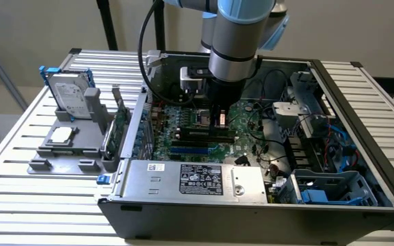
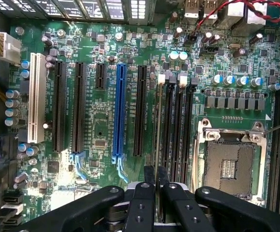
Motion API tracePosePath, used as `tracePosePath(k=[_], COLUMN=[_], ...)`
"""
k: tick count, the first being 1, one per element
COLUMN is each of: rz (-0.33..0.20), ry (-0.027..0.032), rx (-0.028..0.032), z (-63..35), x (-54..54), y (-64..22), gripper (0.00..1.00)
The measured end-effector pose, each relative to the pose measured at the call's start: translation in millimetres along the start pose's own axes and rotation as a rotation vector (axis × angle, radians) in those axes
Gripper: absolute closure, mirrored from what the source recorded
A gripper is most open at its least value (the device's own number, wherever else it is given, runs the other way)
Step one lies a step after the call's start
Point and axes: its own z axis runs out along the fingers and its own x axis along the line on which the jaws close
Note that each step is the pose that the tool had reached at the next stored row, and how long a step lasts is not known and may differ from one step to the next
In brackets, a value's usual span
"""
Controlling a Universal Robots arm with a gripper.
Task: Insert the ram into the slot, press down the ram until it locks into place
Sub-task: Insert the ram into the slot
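In the wrist view the ram (image 2: 158, 121) appears edge-on as a thin pale line beside the parallel black slots (image 2: 178, 125), in line with the outermost one nearest the long black expansion sockets. My gripper (image 2: 155, 170) has its two black fingers (image 2: 148, 176) pressed close on the ram's near end. I cannot tell how deep the ram sits in the slot. In the exterior view the gripper (image 1: 219, 122) reaches straight down into the open computer case, just over the black slots (image 1: 204, 135) on the green motherboard (image 1: 183, 120).
A blue socket (image 2: 119, 111), a white socket (image 2: 37, 104) and the open processor socket (image 2: 229, 164) surround the slots. The grey power supply (image 1: 190, 179) fills the case's near side, with cables and a drive cage (image 1: 327, 187) on the exterior view's right. A hard drive (image 1: 74, 100) stands on a grey fixture outside.
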Motion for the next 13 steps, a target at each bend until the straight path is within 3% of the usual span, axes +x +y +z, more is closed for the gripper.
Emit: tracePosePath(k=[13], rz=[0.000], ry=[-0.0032], rx=[0.0002], z=[2.8], x=[-1.4], y=[-0.2], gripper=[0.87])
